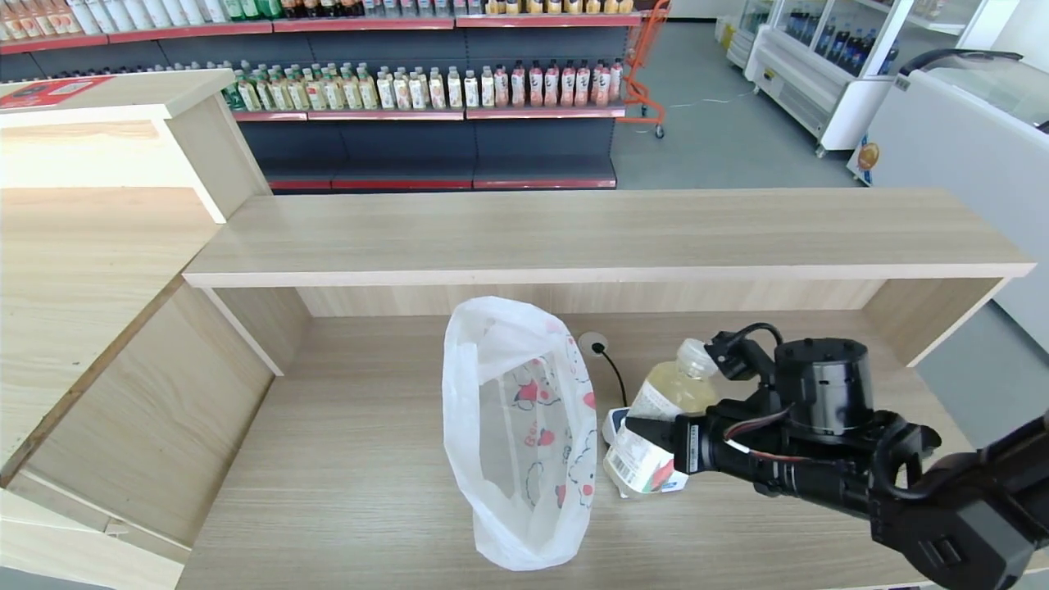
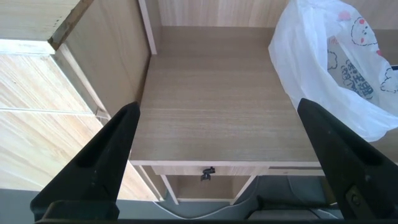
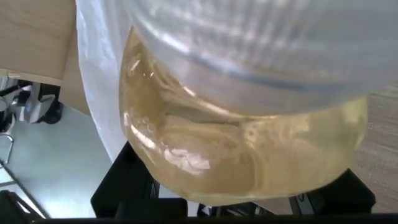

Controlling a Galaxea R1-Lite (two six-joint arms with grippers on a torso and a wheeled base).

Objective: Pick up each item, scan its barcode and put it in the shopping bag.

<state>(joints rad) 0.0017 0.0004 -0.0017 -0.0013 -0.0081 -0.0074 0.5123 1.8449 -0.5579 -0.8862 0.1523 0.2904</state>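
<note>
— Background and surface, as entered?
— Shop shelving (image 1: 426,88) stocked with bottles is recorded beyond a wooden counter (image 1: 344,475).
— Task items?
— Shopping bag (image 1: 524,492): white printed plastic, stood open on the counter. Bottle (image 1: 676,393): pale yellow liquid, held tilted just right of the bag, above a small white device (image 1: 613,424) that is partly hidden.
— Grippers?
— Right gripper (image 1: 649,447): fingers are clamped on the bottle's labelled lower part. Left gripper (image 2: 219,106): fingers are spread wide with nothing held, above the counter's near edge.
</note>
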